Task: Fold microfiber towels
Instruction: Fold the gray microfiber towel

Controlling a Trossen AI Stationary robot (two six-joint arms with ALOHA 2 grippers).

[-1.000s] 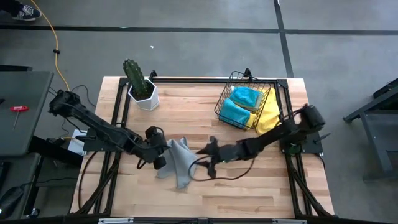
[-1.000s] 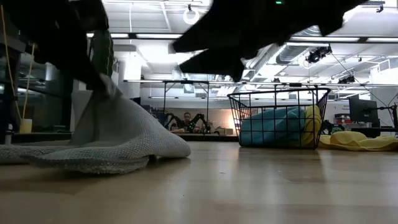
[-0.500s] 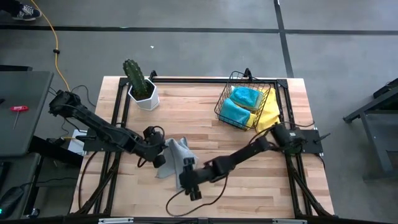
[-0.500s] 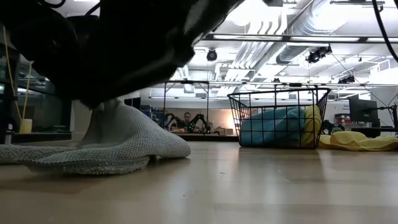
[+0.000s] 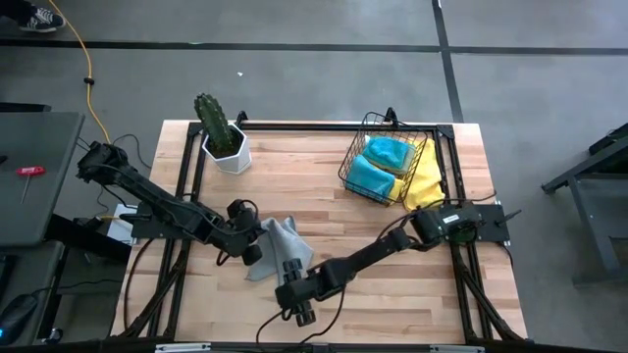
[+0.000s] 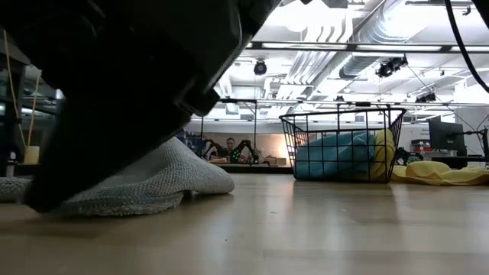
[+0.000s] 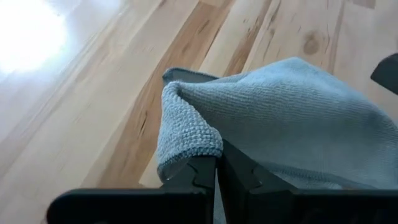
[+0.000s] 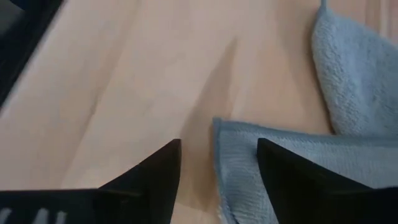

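**Right wrist view: line up on the free corner before we pinch**

Right wrist view gives us the clearest read: a corner of the grey towel (image 8: 348,155) lies flat on the tabletop (image 8: 112,93) just ahead of the right gripper (image 8: 219,163), with the towel's hemmed edge running into the gap between the two spread fingers (image 8: 155,168). Nothing is held there yet. We judge the step in hand to be taking that loose corner, so the fingers should come down with one on either side of the hem, low enough to catch the cloth without scraping the wood, and close only once the edge sits well inside them.

In the left wrist view the left gripper (image 7: 216,174) is closed tight on a bunched fold of the same towel, which rises as a hump just beyond its fingers. That grip should hold firm while the right side picks, so the cloth cannot slide away.

From above, the towel (image 5: 280,250) lies crumpled between the two grippers, the right one (image 5: 297,306) just past its near edge. Off past the right arm, the wire basket (image 5: 378,137) holds teal towels (image 5: 378,165), with a yellow towel (image 5: 424,181) draped beside it; a potted cactus (image 5: 218,132) stands well clear beyond the left arm.
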